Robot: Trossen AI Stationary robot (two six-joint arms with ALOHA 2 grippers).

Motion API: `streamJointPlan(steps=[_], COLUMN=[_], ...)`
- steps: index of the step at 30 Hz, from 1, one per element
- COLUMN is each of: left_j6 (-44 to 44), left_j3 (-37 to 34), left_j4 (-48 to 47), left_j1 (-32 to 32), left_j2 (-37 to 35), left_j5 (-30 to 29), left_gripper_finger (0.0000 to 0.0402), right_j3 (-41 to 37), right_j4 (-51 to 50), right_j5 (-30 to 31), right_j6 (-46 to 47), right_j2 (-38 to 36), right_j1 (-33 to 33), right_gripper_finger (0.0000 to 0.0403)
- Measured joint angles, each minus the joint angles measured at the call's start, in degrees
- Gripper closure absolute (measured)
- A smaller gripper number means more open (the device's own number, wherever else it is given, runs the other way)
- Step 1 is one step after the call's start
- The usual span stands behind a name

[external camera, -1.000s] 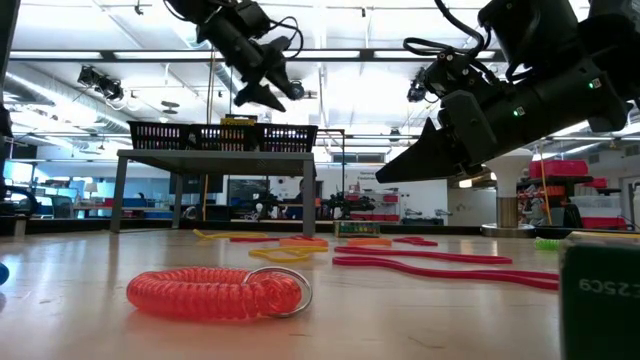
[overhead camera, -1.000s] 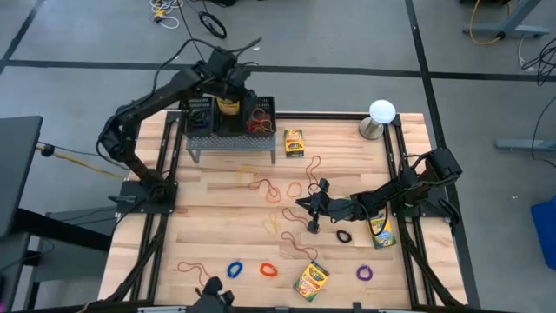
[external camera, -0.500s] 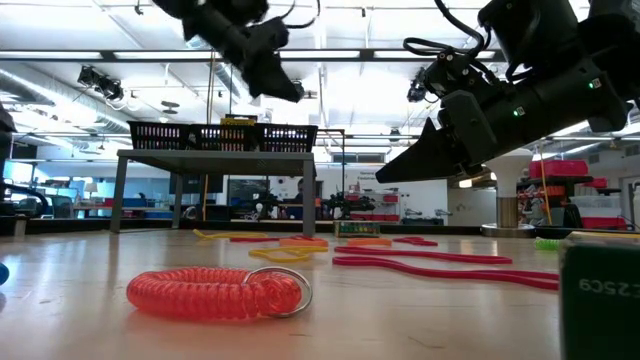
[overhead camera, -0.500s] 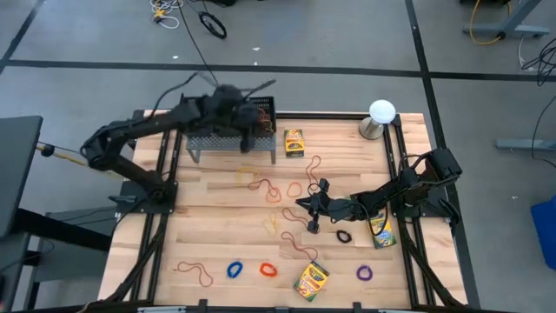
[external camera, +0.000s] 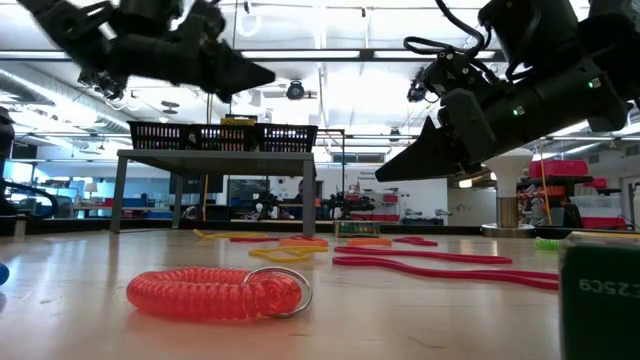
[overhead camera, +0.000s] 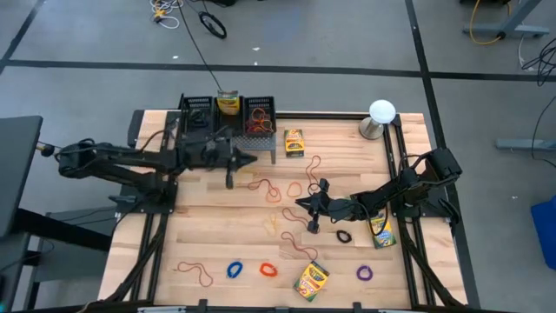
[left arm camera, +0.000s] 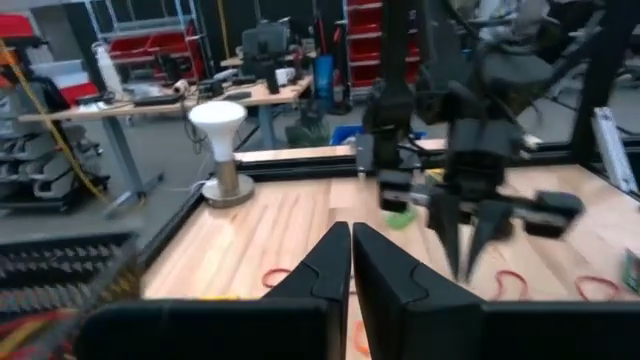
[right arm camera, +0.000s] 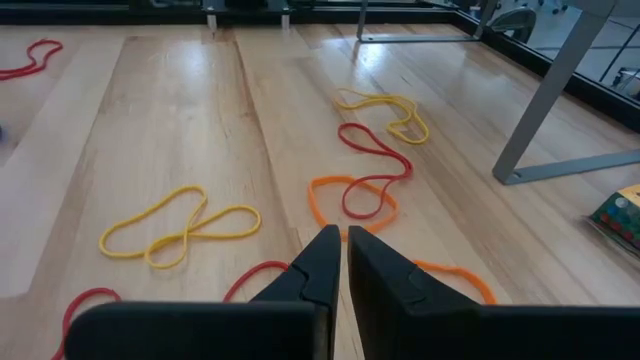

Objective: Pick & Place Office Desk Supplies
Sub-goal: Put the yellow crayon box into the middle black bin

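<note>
Two sets of fingers, both mine, both pinched together w/ nothing between them. My left fingers [overhead camera: 250,159] hang above the bench [overhead camera: 347,143] just in front of the black mesh organizer [overhead camera: 228,117], arm stretched in low from the left edge; in the left wrist view the fingers [left arm camera: 350,262] meet tip to tip, no band in them. My right fingers [overhead camera: 304,203] sit mid-bench, pointing at the scatter of loops; in the right wrist view the fingers [right arm camera: 333,262] are together too, just above an orange band [right arm camera: 330,200] crossed by a red band [right arm camera: 372,165], w/ a yellow band [right arm camera: 180,232] lying beside.

Crayon boxes: one [overhead camera: 294,143] right beside the organizer, one [overhead camera: 311,279] near the front edge, one [overhead camera: 380,232] by my right arm. Coiled loops along the front: blue [overhead camera: 233,269], red [overhead camera: 267,269], purple [overhead camera: 364,273]; black one [overhead camera: 344,235] close to my right wrist. Organizer bins hold some red bands [overhead camera: 257,122] and a yellow item [overhead camera: 228,104]. White ball lamp [overhead camera: 380,113] at the far right corner.
</note>
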Motion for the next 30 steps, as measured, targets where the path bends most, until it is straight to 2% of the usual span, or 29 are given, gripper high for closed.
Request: streamJointPlan(steps=[5,8,11,15,20,25,30], left_j6=[-0.1,-0.9,-3.6,-6.1,-9.3,-7.7,-7.5], left_j3=[-5.2,-6.2,-6.2,-6.2,-6.1,-6.1,-6.1], left_j4=[5.9,5.3,4.3,4.1,4.1,3.5,3.9], left_j1=[-1.9,-2.5,-3.0,-3.3,-3.4,-4.8,-5.2], left_j2=[0.4,0.4,0.4,0.4,0.4,1.0,1.6], left_j5=[-2.2,-2.4,-2.3,-2.9,-2.4,-2.7,-3.0], left_gripper_finger=[0.0381,0.0381,0.0381,0.0381,0.0383,0.0388,0.0389], right_j3=[0.1,1.6,5.7,15.3,26.6,31.9,33.4], right_j4=[2.8,-1.3,-15.4,-39.1,-59.8,-65.5,-65.7], right_j5=[-1.0,-7.8,-10.0,-6.9,-5.0,-7.3,-11.1], right_j6=[2.3,7.5,14.6,23.6,43.0,57.5,65.3], right_j2=[0.0,-2.3,-5.5,-7.0,-4.7,-1.0,2.3], right_j1=[-0.2,-0.5,2.2,8.4,16.1,22.0,24.8], right_gripper_finger=[0.0369,0.0374,0.0394,0.0393,0.0386,0.0349,0.0289])
